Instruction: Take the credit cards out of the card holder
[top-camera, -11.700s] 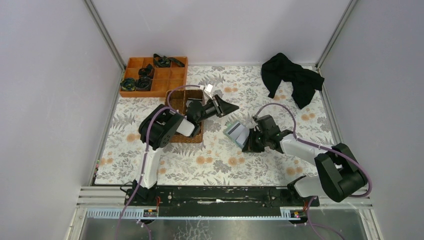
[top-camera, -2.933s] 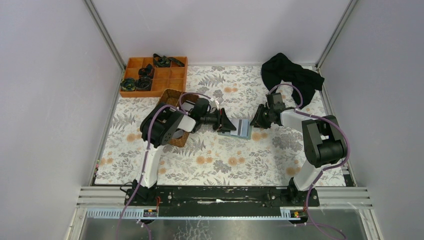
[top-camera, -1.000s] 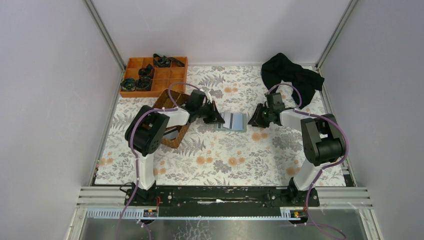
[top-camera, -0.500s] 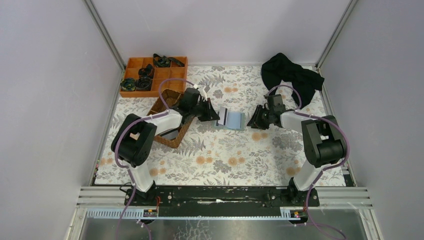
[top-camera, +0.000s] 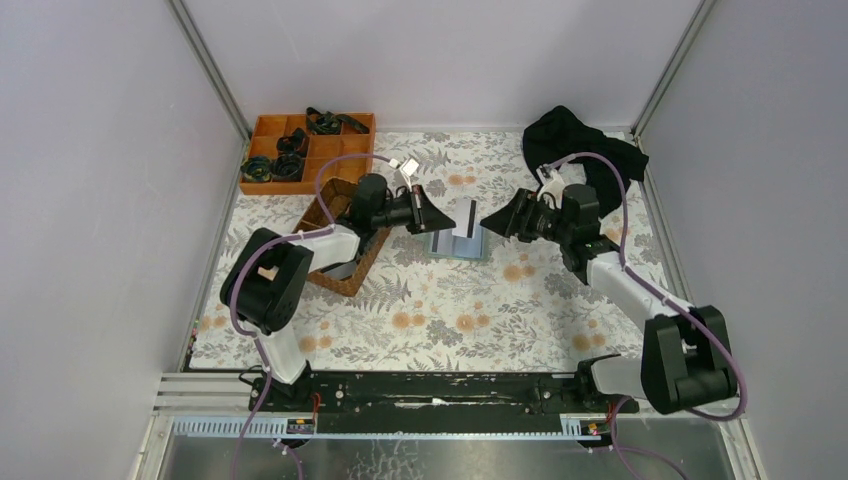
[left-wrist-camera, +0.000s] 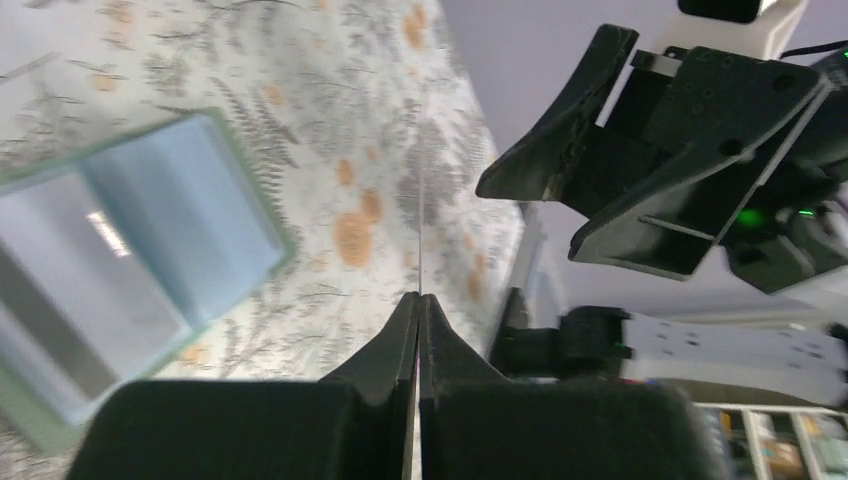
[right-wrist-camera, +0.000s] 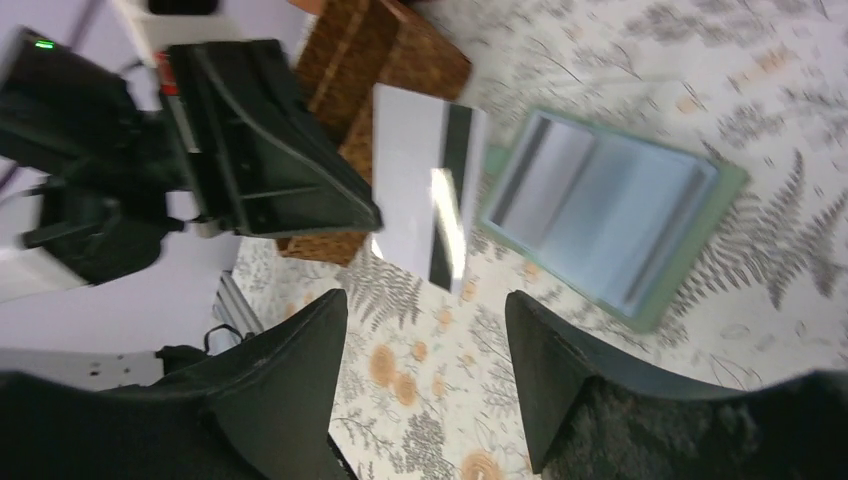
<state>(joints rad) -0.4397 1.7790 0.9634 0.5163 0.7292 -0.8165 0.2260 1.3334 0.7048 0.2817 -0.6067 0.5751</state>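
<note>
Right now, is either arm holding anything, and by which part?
Yes: the left jaws are shut on a white credit card, pinching its long edge away from the dark stripe. The right jaws are open and empty.

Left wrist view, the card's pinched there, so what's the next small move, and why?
Probably bring the right gripper in to take the credit card from the left gripper. Its jaws are shut on the card, which is clear of the open card holder, and the right gripper is open, holding nothing.
</note>
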